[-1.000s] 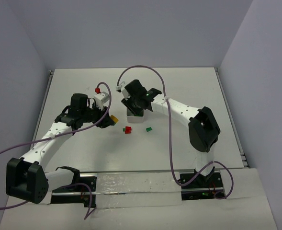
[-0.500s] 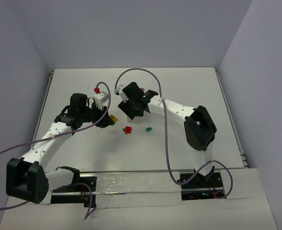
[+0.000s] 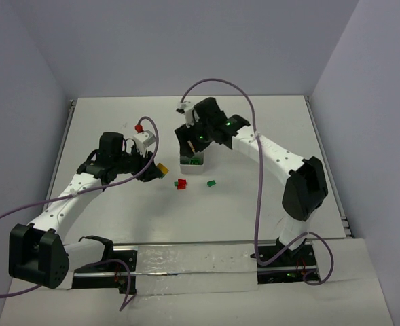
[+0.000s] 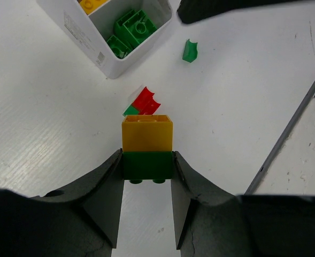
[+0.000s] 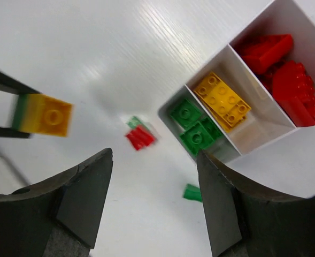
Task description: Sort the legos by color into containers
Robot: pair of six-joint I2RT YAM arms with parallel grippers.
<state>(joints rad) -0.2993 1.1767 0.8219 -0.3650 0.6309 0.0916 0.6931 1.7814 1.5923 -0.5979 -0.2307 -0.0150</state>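
Pulling back from over the tray, the right gripper is now hanging just beyond it, jaws spread wide and gripping nothing. The tray's three compartments are holding green, yellow and red bricks. The left gripper is clamping a yellow-and-green stack by its green lower brick, well above the table. A red-and-green stack is lying just ahead of it, and a loose green brick is lying near the tray.
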